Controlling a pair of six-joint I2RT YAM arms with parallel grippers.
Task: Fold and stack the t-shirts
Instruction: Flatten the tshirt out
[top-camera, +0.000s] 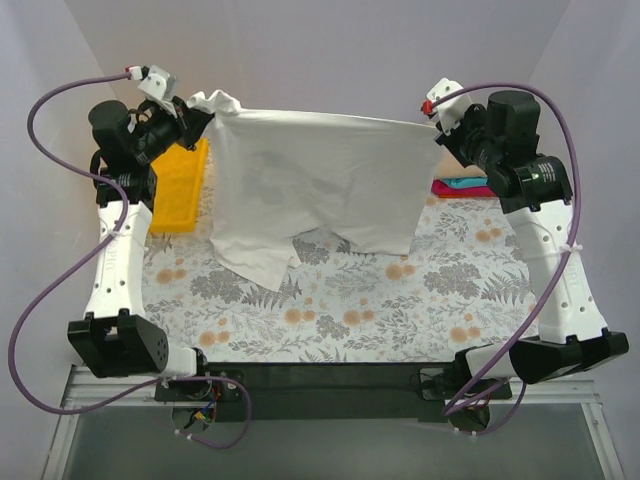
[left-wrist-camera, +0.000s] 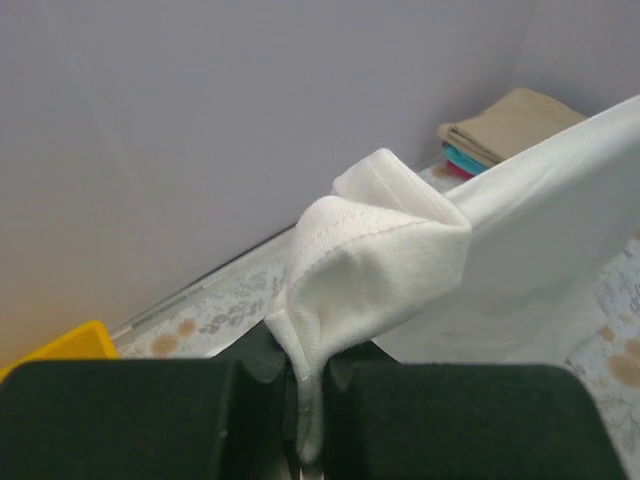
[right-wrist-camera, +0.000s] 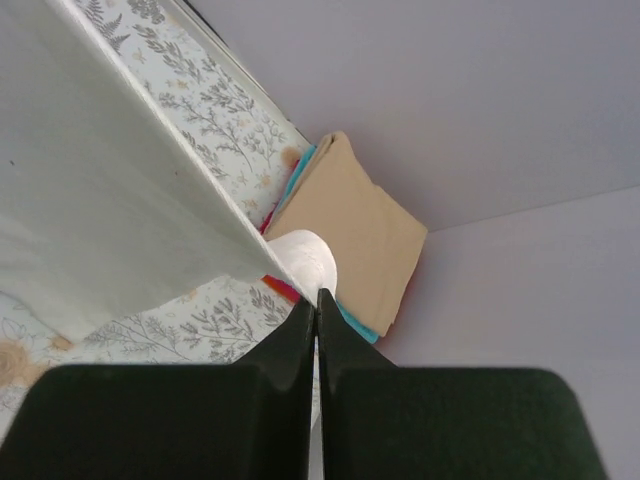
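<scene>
A plain white t-shirt (top-camera: 320, 175) hangs stretched in the air between both arms, its lower edge drooping toward the floral cover. My left gripper (top-camera: 190, 112) is shut on the shirt's left top corner; the bunched hem (left-wrist-camera: 370, 250) is pinched between the black fingers (left-wrist-camera: 310, 400). My right gripper (top-camera: 432, 125) is shut on the right top corner, with a fold of white cloth (right-wrist-camera: 305, 262) at the fingertips (right-wrist-camera: 316, 305). A stack of folded t-shirts, tan on top with teal and red under it (right-wrist-camera: 355, 235), lies at the back right (top-camera: 462, 184).
A yellow bin (top-camera: 182, 185) stands at the back left, beside the left arm. The floral-patterned table cover (top-camera: 350, 300) spreads under the hanging shirt. White walls close in the back and both sides.
</scene>
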